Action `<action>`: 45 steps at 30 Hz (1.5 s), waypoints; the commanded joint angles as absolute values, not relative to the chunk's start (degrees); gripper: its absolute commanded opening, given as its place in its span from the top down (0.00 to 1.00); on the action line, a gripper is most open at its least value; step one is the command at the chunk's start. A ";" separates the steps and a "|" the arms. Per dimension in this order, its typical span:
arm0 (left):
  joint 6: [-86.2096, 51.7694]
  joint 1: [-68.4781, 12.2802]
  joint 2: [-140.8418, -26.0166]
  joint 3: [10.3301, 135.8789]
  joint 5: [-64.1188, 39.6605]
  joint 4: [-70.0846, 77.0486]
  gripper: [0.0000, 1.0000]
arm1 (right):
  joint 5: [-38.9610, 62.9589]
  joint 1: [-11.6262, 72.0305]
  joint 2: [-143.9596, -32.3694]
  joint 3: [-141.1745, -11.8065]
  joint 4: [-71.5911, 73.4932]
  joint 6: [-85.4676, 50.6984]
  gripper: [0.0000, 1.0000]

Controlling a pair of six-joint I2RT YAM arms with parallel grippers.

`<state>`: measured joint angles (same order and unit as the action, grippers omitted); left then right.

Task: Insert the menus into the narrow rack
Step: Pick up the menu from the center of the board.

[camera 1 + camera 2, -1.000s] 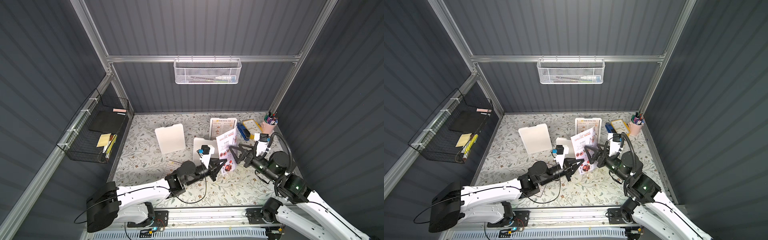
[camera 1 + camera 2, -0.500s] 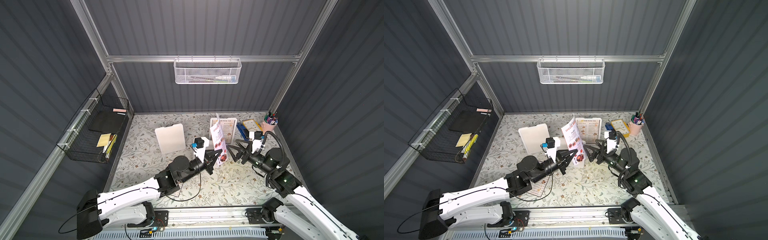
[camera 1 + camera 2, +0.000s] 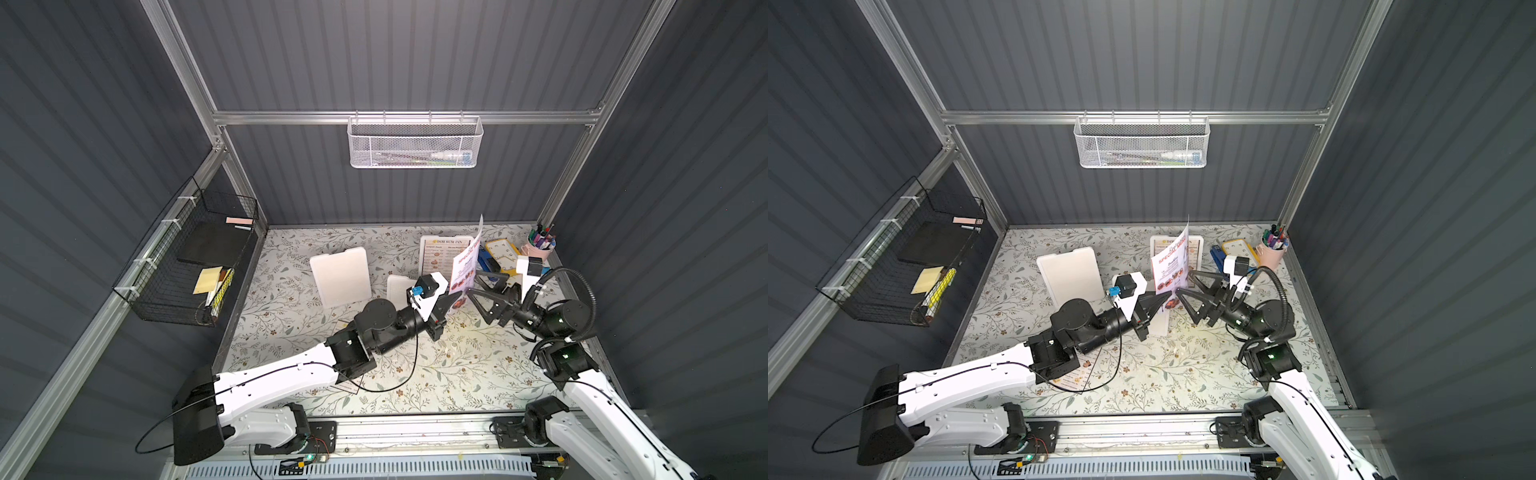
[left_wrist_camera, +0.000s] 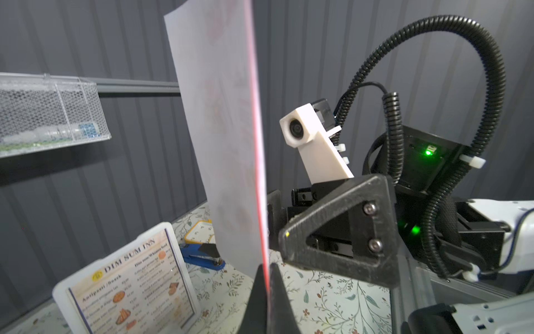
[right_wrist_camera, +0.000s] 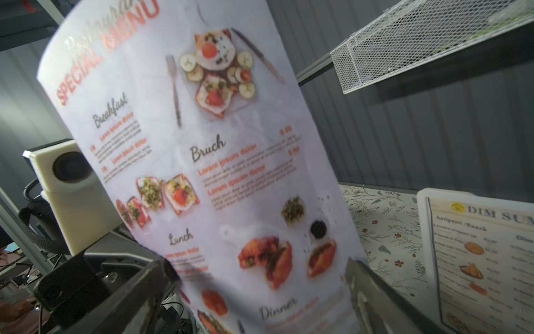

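Lavender menu (image 3: 1170, 259): upright, slightly curled, red title (blurred close up). DIM SUM INN menu (image 3: 434, 257): upright, at rear. 3rd menu (image 3: 1077, 376): flat, at front, partly hidden. Rack (image 3: 413, 143): white mesh, on back rail.

Top views overhead, wrist views close, facing menu (image 5: 202, 173)

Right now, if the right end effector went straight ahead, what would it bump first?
Probably the lavender menu, held upright by the shut left end effector; the right end effector is open, facing it.

Upright lavender menu (image 3: 1170, 259) mid-table as barrier; bare tabletop (image 3: 1183, 374) along the front.
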<state>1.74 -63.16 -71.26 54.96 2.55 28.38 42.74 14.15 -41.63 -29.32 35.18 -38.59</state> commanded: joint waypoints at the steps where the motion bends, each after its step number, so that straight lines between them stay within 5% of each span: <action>1: 10.75 -62.84 -72.16 58.10 2.48 29.24 1.00 | 44.82 11.33 -40.08 -28.58 39.27 -40.77 0.01; 25: 9.65 -62.84 -63.22 52.33 5.95 29.45 1.00 | 48.31 7.13 -36.05 -28.98 42.99 -38.21 0.01; 45: 6.68 -62.86 -62.83 50.30 -1.94 28.95 1.00 | 56.17 7.41 -46.67 -31.49 55.68 -42.13 0.01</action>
